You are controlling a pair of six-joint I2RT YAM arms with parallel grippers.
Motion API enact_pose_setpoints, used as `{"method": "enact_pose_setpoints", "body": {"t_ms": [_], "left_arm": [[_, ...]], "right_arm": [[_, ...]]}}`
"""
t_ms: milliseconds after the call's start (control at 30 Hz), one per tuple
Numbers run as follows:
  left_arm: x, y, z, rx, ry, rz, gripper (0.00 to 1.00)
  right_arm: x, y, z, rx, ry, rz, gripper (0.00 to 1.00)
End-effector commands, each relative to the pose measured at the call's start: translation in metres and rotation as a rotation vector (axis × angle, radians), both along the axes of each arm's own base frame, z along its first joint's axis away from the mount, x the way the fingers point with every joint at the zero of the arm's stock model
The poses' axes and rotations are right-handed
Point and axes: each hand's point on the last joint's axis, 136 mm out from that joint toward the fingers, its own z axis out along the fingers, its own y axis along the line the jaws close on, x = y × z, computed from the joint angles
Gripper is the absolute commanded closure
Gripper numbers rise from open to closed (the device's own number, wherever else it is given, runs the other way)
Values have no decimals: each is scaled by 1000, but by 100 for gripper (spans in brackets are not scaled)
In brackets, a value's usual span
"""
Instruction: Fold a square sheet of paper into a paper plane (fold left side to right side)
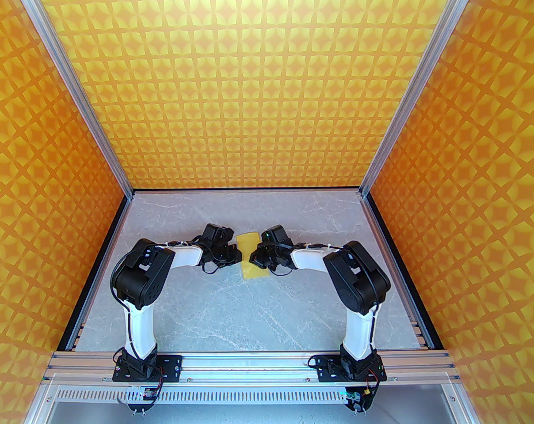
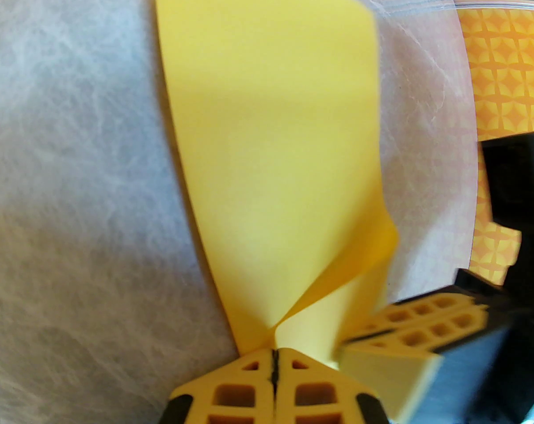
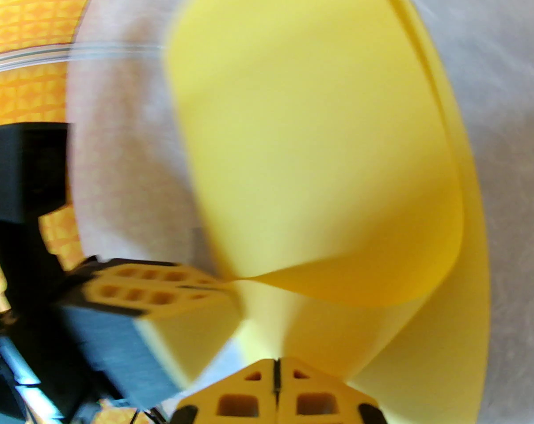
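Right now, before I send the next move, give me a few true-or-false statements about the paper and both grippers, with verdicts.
1. The left gripper is shut on the square sheet of paper. True.
2. The right gripper hangs open above the sheet. False: it is shut on the sheet as well.
3. The sheet lies flat on the table. False: it curls over on itself near the grips.
4. In the top view, the two grippers face each other with the sheet between them. True.
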Motion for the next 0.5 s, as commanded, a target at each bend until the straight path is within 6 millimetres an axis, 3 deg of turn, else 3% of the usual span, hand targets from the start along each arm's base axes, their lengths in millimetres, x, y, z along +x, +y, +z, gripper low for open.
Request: {"method": "enact_pose_setpoints", "body": {"t_ms": [0, 233, 467], "left_arm": [[-7, 8, -22, 48, 40, -2, 100], [-4, 7, -14, 46, 29, -4, 98], [3, 12, 38, 10, -52, 24, 83]], "right_arm": [[-3, -10, -21, -69, 26, 2, 100], [-5, -12, -22, -81, 29, 3, 100], [-6, -13, -23, -82, 33, 0, 100]]}}
